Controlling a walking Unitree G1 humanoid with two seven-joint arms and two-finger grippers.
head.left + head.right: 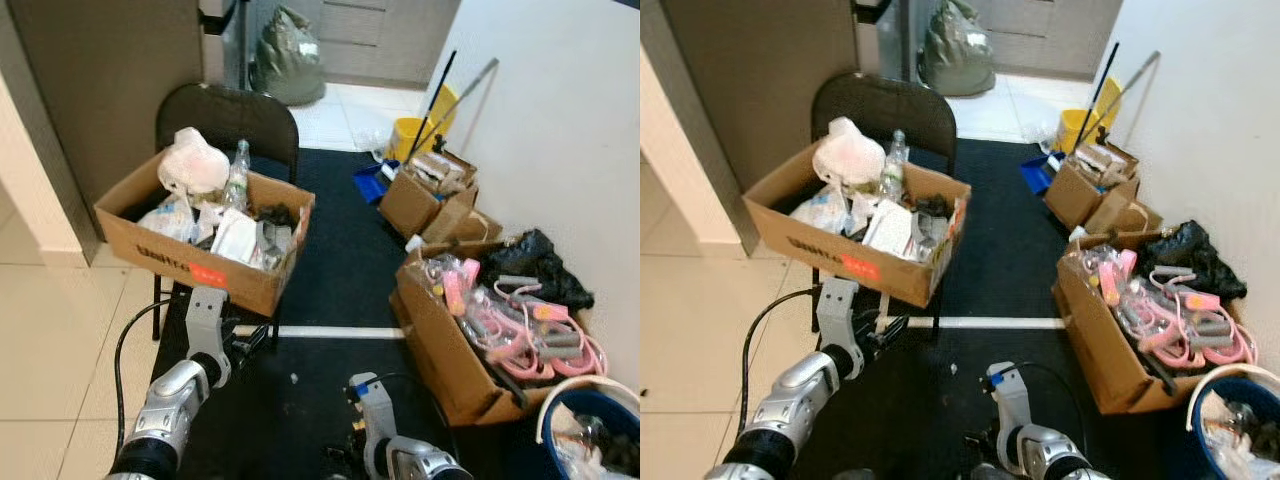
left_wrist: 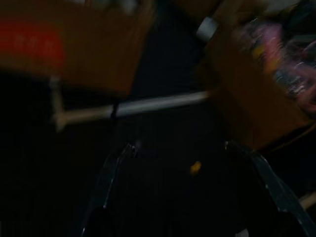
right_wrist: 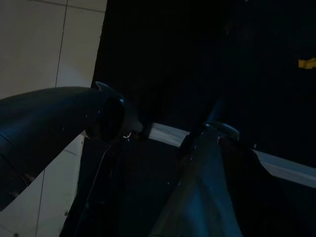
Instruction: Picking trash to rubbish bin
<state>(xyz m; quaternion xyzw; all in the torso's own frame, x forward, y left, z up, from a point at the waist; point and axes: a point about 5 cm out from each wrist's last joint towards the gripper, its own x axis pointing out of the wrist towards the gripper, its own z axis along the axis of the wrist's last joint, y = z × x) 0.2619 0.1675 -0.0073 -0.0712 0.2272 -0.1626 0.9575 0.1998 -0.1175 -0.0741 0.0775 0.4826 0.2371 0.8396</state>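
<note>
A small pale scrap (image 1: 293, 378) lies on the dark carpet (image 1: 330, 250) between my two arms; in the left wrist view it shows at most as a faint spot (image 2: 196, 168). My left gripper (image 2: 179, 146) hangs low over the carpet, below the chair's box, open and holding nothing. My right gripper (image 3: 163, 111) is low over the carpet near a white strip (image 3: 168, 134), its fingers apart and empty. A blue bin (image 1: 560, 398) with a white rim and trash inside stands at the near right.
A cardboard box (image 1: 180, 255) full of bags, a bottle and wrappers rests on a black chair (image 1: 225, 115) ahead left. A box of pink items (image 1: 450, 350) and smaller boxes (image 1: 415, 200) line the right wall. A yellow mop bucket (image 1: 412, 135) stands further back.
</note>
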